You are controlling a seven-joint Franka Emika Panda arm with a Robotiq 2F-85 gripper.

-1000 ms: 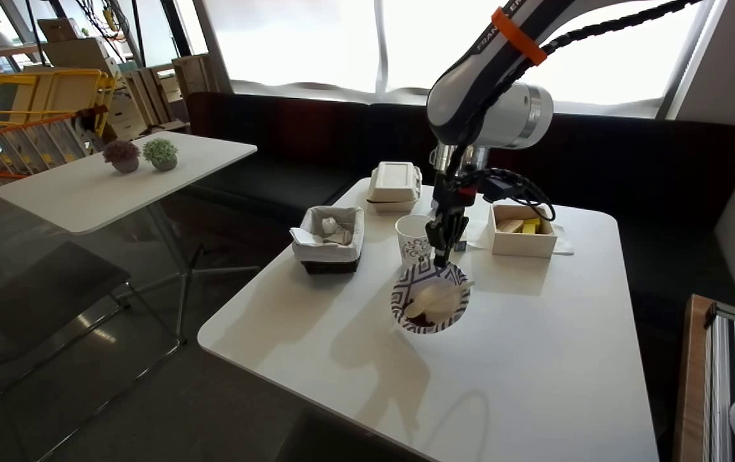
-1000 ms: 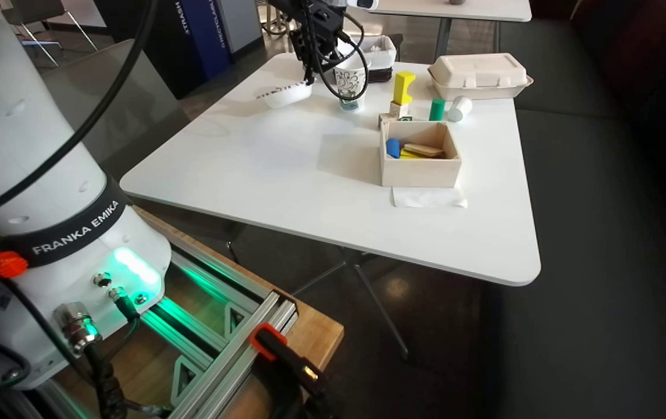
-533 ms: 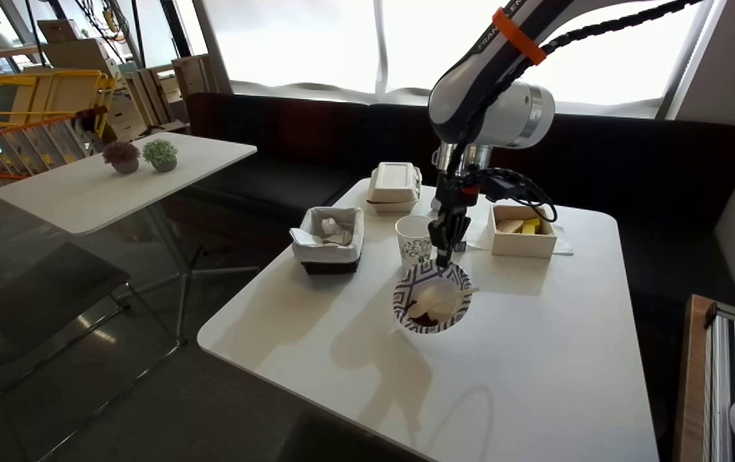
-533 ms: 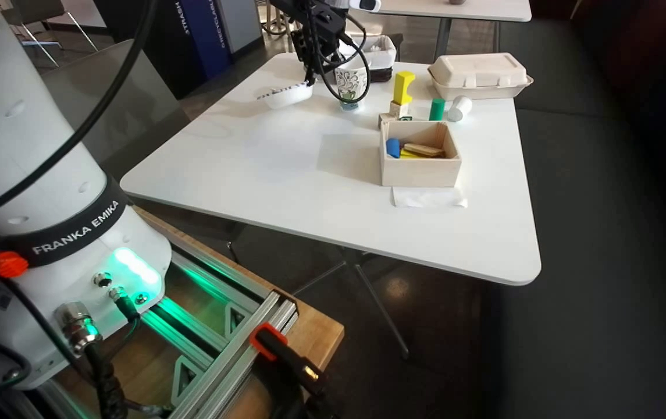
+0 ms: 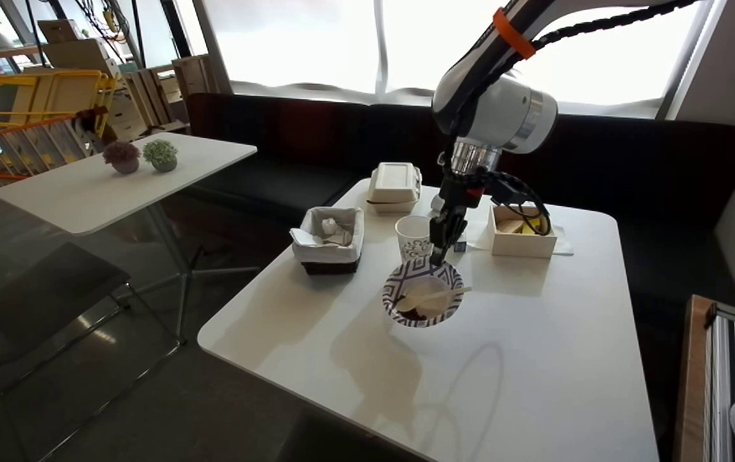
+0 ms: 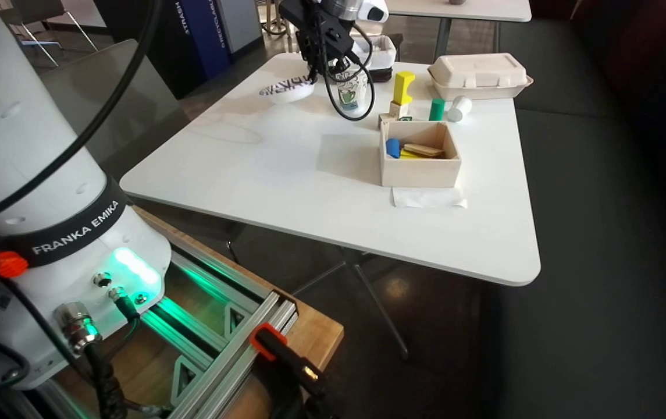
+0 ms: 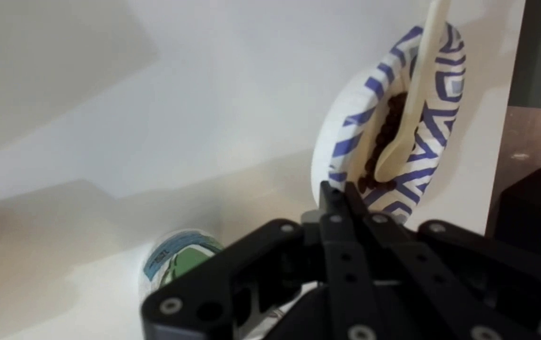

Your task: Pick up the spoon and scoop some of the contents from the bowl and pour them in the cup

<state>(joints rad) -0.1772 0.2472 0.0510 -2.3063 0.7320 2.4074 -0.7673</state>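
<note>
My gripper (image 7: 338, 184) is shut on the near rim of the bowl (image 7: 375, 87), a white paper one with blue patterning. In both exterior views the bowl (image 5: 394, 285) (image 6: 289, 95) hangs tilted from the fingertips; whether its base touches the table I cannot tell. A pale spoon (image 7: 394, 160) lies loose inside, handle over the rim, not in my jaws. Under it are the contents, small dark brown balls (image 7: 386, 130) gathered toward one side. Just behind the bowl stands the upright white printed cup (image 5: 413, 244), its green-blue print showing low in the wrist view (image 7: 180, 257).
A lined bin (image 5: 328, 253) and a lidded takeaway box (image 5: 395, 185) stand beyond the cup. To the other side sit a wooden box (image 6: 421, 170), stacked blocks with a yellow one (image 6: 402, 87), a green cylinder (image 6: 437, 109) and a white cylinder (image 6: 460, 108). A napkin (image 6: 430, 198) lies flat.
The gripper has turned and shifted a little, carrying the bowl with it. The bowl tilts differently, showing more patterned inside in an exterior view. The spoon has moved along with it; the cup stays put.
</note>
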